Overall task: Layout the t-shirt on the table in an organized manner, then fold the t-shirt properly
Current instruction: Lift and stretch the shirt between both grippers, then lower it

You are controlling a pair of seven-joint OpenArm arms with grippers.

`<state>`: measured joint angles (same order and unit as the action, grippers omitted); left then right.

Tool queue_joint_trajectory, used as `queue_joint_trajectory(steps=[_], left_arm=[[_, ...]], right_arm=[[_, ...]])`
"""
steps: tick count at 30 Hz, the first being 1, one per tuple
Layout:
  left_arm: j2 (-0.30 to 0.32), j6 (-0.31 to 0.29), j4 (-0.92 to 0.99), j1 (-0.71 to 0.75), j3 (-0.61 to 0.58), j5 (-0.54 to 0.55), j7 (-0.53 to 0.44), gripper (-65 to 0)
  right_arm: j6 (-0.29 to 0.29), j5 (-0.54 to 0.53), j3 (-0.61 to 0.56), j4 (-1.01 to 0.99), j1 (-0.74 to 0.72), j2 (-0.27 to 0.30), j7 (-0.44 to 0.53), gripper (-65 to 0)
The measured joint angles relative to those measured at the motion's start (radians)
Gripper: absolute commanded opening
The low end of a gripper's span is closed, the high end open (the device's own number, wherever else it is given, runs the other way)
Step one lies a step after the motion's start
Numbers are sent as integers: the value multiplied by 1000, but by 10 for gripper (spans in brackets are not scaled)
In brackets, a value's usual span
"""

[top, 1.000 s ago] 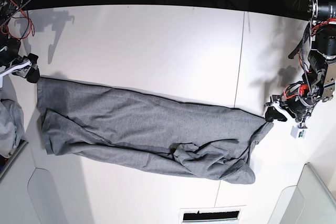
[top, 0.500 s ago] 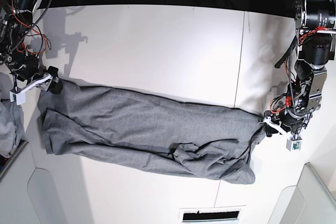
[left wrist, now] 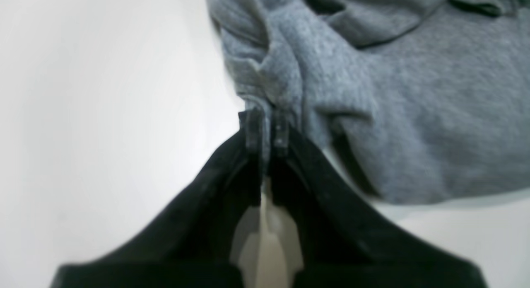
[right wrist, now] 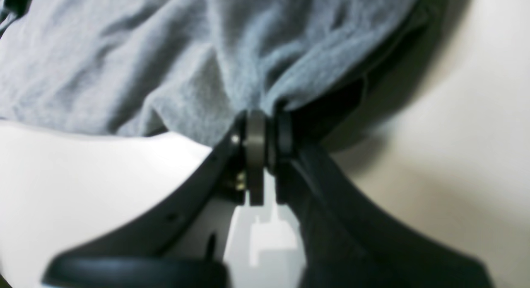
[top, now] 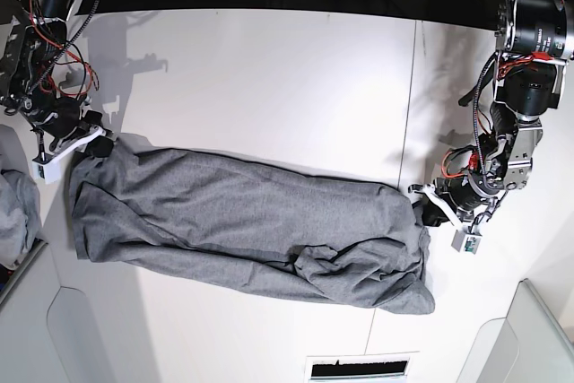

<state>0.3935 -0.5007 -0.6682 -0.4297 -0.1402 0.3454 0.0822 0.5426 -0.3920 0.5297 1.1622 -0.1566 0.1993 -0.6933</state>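
The charcoal-grey t-shirt [top: 242,221] lies as a long rumpled band across the white table [top: 269,78]. My left gripper [top: 423,210] is at the shirt's right end in the base view, shut on a pinch of cloth. In the left wrist view its jaws meet on the t-shirt [left wrist: 372,93] edge at the left gripper [left wrist: 267,128]. At the shirt's upper left corner my right gripper [top: 96,145] is also shut on fabric. The right wrist view shows the t-shirt [right wrist: 145,64] gathered into the right gripper [right wrist: 265,130].
A lighter bluish-grey garment heap [top: 16,213] lies at the left edge. A thin dark seam [top: 411,105] runs across the table on the right. White bin walls [top: 538,329] stand at the bottom corners, and a slotted vent [top: 359,368] sits at the front edge.
Both grippers have closed on the shirt's ends. The left gripper has pushed the right end inward to the left, bunching it. The right gripper moved in onto the upper left corner.
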Motion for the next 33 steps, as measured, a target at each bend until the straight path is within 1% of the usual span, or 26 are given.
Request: queue_joint_trajectory(steps=[2,3,4,5,7,9,13,16,18,21,24,26,28,29,30,32,33], left_arm=[[20,-68,-37,0,0,48,3,-650],[34,-115,-60,0,0,76,7,-650],[51,-158,-89,2,-1,110,23,-650],[71,-187,-122,6,-1,150,48,-650],[116,-187,-197,28,-2,220,79,-650],[168,-187,-278,63,-3,264,109,-650],[259,-188,-438,154,-5,345,130,-650],[311,-192,-550,218,16,396,142,-650],[320,-192,-615,258,86,436,206,-650],[320,-192,-695,305,226,557,316,-650],[322,-192,-759,301,333,625,399,-650],[330,-192,-770,293,354,634,400,-650],[326,-191,-769,294,335,595,400,-650],[317,-184,-760,294,315,561,396,-650],[302,-163,-743,289,288,513,381,-650],[254,-120,-680,268,223,420,339,-650],[235,-108,-639,254,185,377,319,-650]], right_arm=[[3,-10,0,53,5,0,-34,-650],[5,-30,0,85,8,0,-51,-650],[6,-49,0,121,14,1,-65,-650],[5,-77,0,158,25,3,-79,-650],[7,-116,0,233,53,3,-90,-650],[7,-137,0,303,90,3,-97,-650],[8,-182,1,452,163,3,-106,-650],[8,-201,2,564,206,3,-119,-650],[11,-202,9,628,243,3,-122,-650],[11,-219,34,693,277,3,-136,-650],[11,-236,69,713,272,3,-107,-650],[12,-217,84,712,272,3,-88,-650],[12,-175,85,702,258,3,-87,-650],[12,-167,85,689,245,3,-85,-650],[11,-158,85,669,225,3,-84,-650],[11,-127,74,601,173,3,-73,-650],[6,-106,65,557,141,3,-70,-650]])
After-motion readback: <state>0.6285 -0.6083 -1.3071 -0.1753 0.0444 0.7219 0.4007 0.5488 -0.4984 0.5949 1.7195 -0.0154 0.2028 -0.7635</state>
